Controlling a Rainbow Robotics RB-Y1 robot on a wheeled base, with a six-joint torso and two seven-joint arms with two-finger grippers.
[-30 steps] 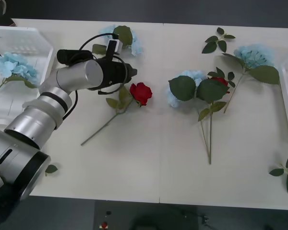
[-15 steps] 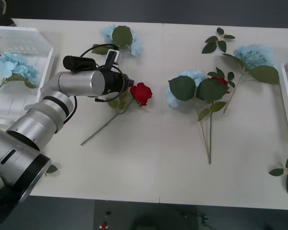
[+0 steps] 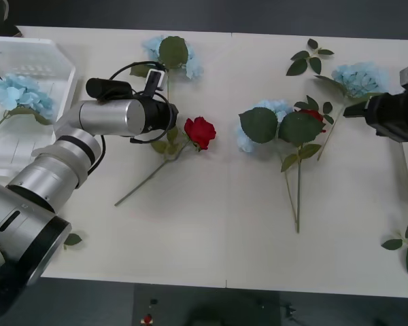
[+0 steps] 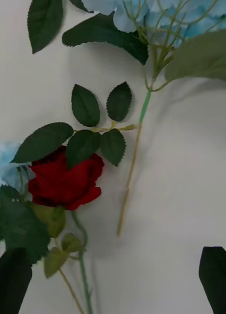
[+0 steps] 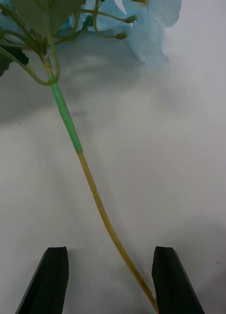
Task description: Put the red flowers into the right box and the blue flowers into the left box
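Pale blue fabric hydrangea (image 3: 17, 93) lies in left white tray (image 3: 54, 58); several flowers left. My left gripper (image 5: 110, 277) spread around stem (image 5: 100, 208); right gripper (image 4: 115, 279) apart above table right of red rose (image 4: 64, 181).

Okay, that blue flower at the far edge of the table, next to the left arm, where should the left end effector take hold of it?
Probably by the bare stem below the leaves, not the fluffy bloom of the blue flower. The stem is thin and lies flat on the table, running between the open fingers of the left end effector. Coming straight down from above with the fingers straddling it looks best.
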